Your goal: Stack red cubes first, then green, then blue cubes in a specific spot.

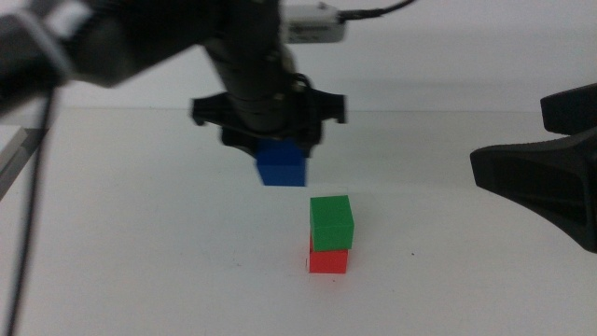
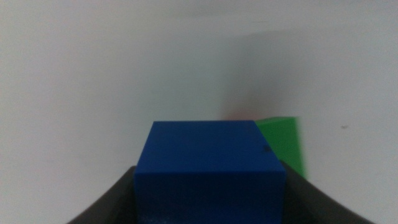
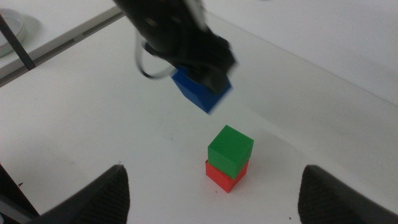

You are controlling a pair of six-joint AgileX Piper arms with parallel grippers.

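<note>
Left claw [image 1: 280, 161] holds blue cube [image 1: 282, 166] above green cube [image 1: 332, 222].

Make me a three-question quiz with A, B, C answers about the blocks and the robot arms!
1. Where is the green block?
A. on the red block
B. under it
C. far from it

2. How many blocks are there?
A. two
B. three
C. four

3. What is the left end effector doing?
A. open, empty
B. holding the blue block in the air
C. pressing the table

Answers: 1 A, green sits on red. 2 B, red, green, blue. 3 B, blue hangs above the table. The right end effector waits open.
</note>
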